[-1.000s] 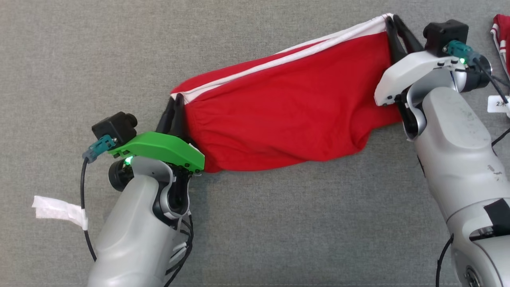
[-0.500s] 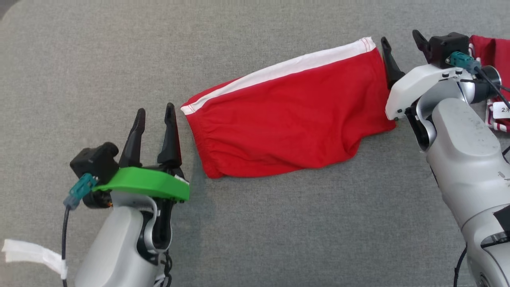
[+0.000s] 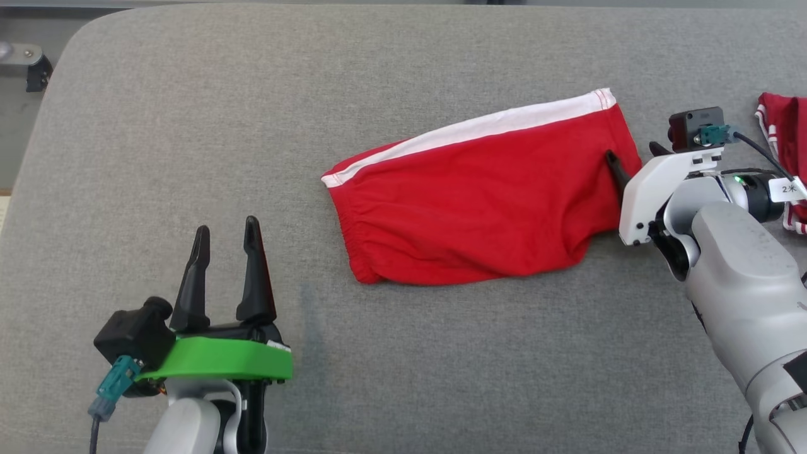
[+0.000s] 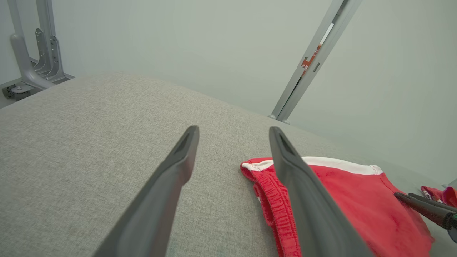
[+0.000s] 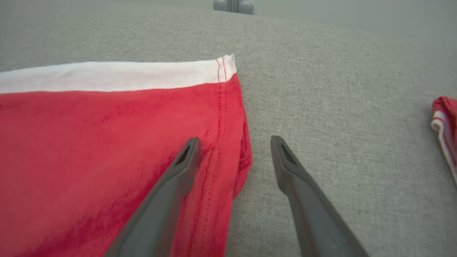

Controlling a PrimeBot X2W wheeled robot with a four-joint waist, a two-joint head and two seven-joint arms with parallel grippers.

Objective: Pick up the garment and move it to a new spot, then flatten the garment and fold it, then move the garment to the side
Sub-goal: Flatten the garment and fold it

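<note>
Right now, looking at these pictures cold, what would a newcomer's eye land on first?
The red shorts with a white side stripe, lying flat in the middle of the grey padded surface. Then the left gripper with its bright green cover at lower left, open and clear of the cloth, and the right gripper open astride the shorts' right hem.

A small white tag on the black cable just behind the right claw, at the right of the scene, reads "2米". A red sticker on the slanted metal post at the far side carries white marks too small to read.
</note>
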